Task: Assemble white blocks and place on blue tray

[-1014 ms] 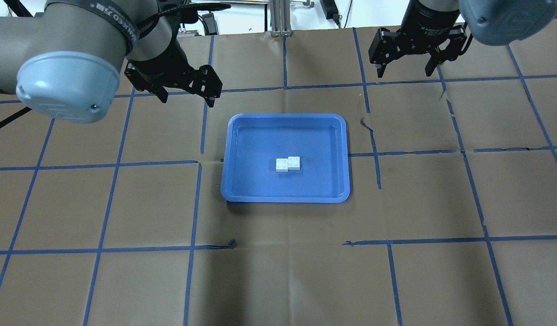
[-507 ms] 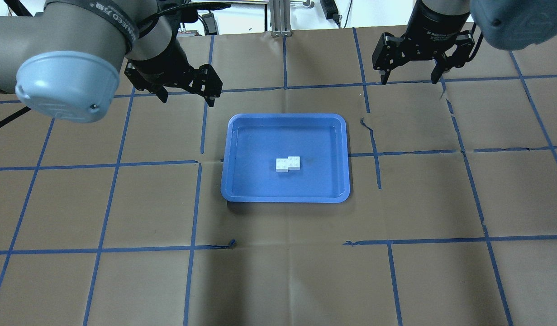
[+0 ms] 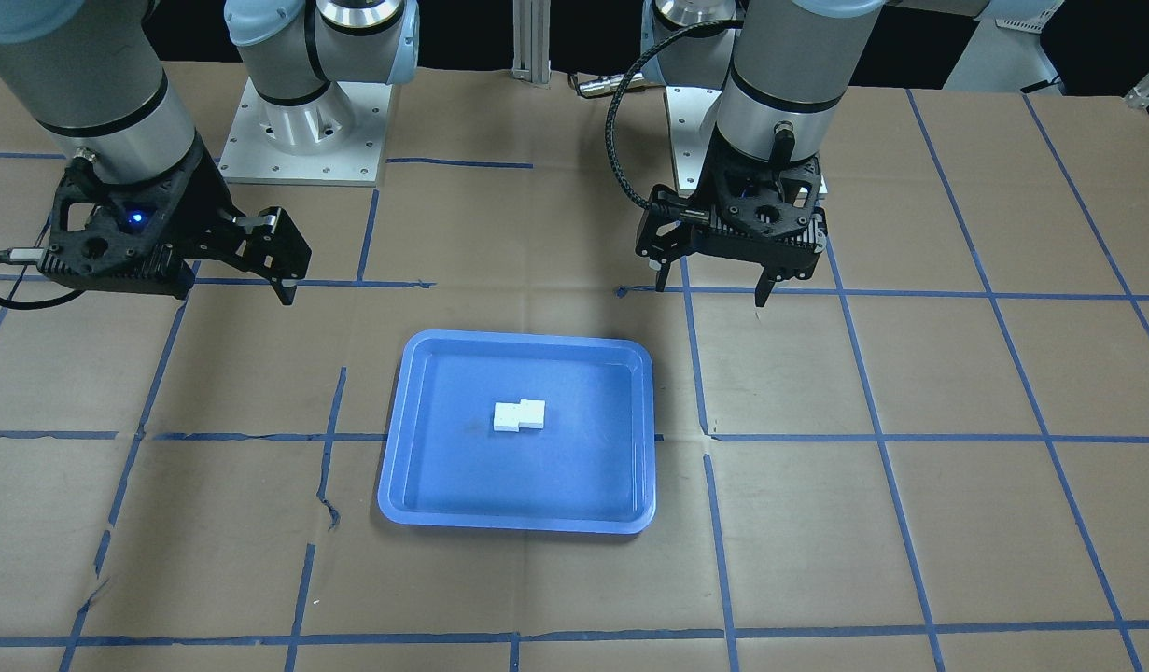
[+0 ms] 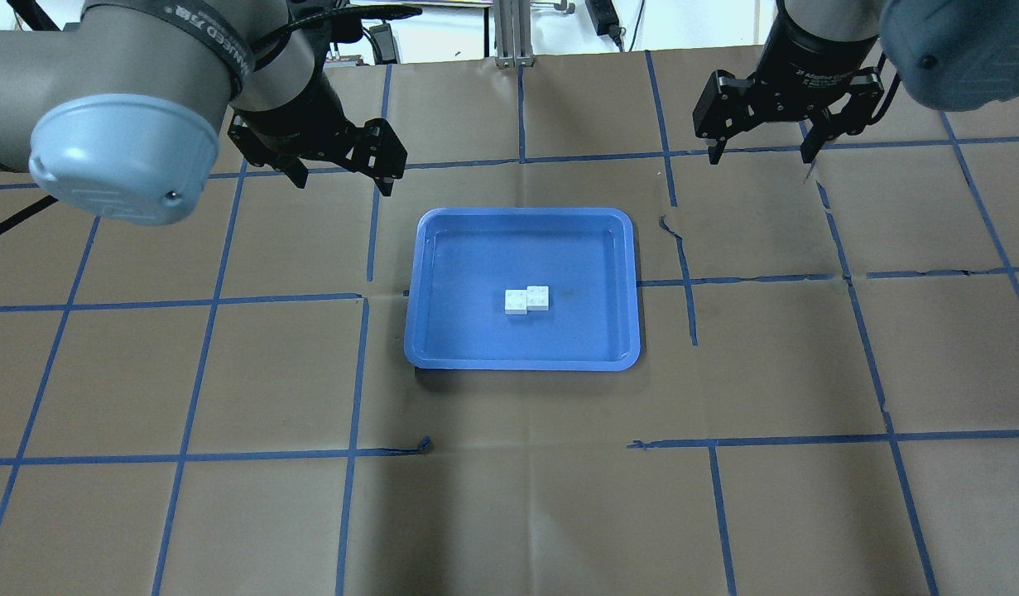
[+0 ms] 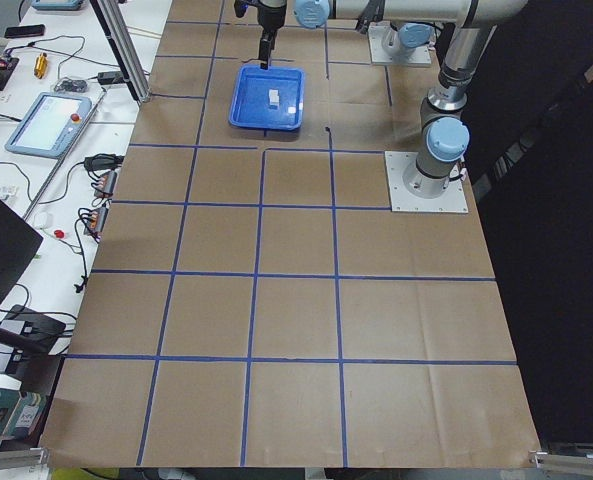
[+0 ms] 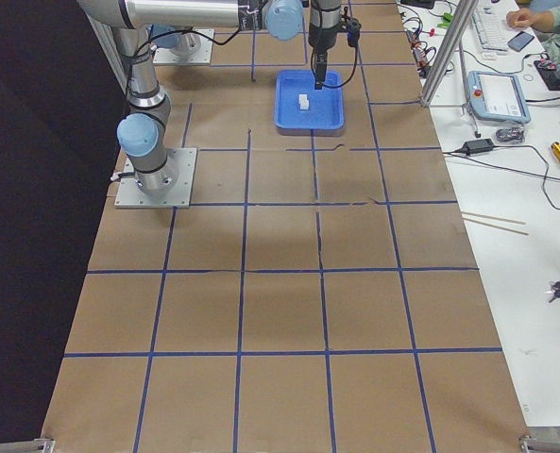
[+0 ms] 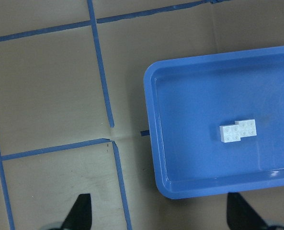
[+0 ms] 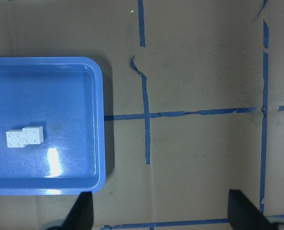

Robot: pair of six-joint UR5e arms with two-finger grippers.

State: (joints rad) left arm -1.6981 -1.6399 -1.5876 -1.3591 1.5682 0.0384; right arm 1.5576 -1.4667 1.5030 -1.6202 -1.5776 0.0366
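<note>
The two white blocks (image 4: 527,300) are joined with an offset and lie near the middle of the blue tray (image 4: 443,248). They also show in the front view (image 3: 519,415) and in both wrist views (image 7: 237,131) (image 8: 25,136). My left gripper (image 4: 341,182) is open and empty above the paper, off the tray's far left corner. My right gripper (image 4: 760,157) is open and empty, well off to the tray's far right. The tray also shows in the front view (image 3: 443,467). In the wrist views only the tips of the open fingers (image 7: 82,213) (image 8: 242,211) show at the bottom edge.
Brown paper with a blue tape grid covers the table, with small tears to the right of the tray (image 4: 666,223). An aluminium post (image 4: 509,41) stands at the far edge. The arm bases (image 3: 303,131) sit on the robot's side. Side benches hold cables and pendants (image 5: 51,115).
My right gripper has moved to the right and a little farther from the tray, still open. My left gripper and the blocks have not moved.
</note>
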